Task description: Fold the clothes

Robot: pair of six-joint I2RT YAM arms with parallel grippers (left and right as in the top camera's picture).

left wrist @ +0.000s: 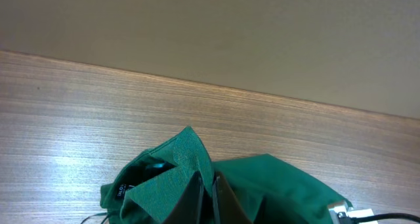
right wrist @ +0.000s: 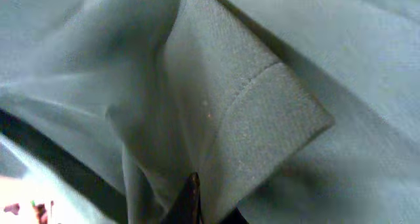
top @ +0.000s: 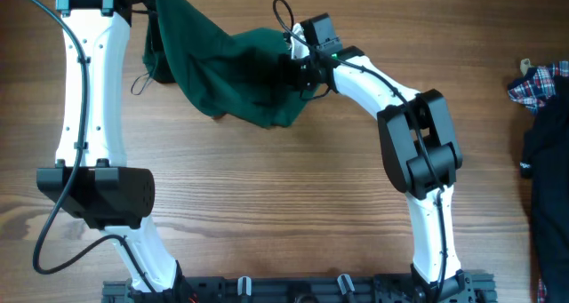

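While pinched at two spots, the clothes [top: 236, 76] are seen sagging, top middle of the overhead view.
Cloth is clenched by the right gripper [right wrist: 190, 201] near a hem [right wrist: 275, 112] and by the left gripper [left wrist: 213, 201]; it is judged soft, light, best held by hems. Writing on the black label [left wrist: 122, 191] cannot be read.

Wood table [top: 267, 205]: green garment [top: 240, 81] partly on it, plaid cloth [top: 538, 81] + black garment [top: 547, 161] at R edge.

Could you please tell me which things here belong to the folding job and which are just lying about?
Job: green garment, pinched by left gripper and right gripper.
Lying about: plaid cloth, black garment, both at far right.
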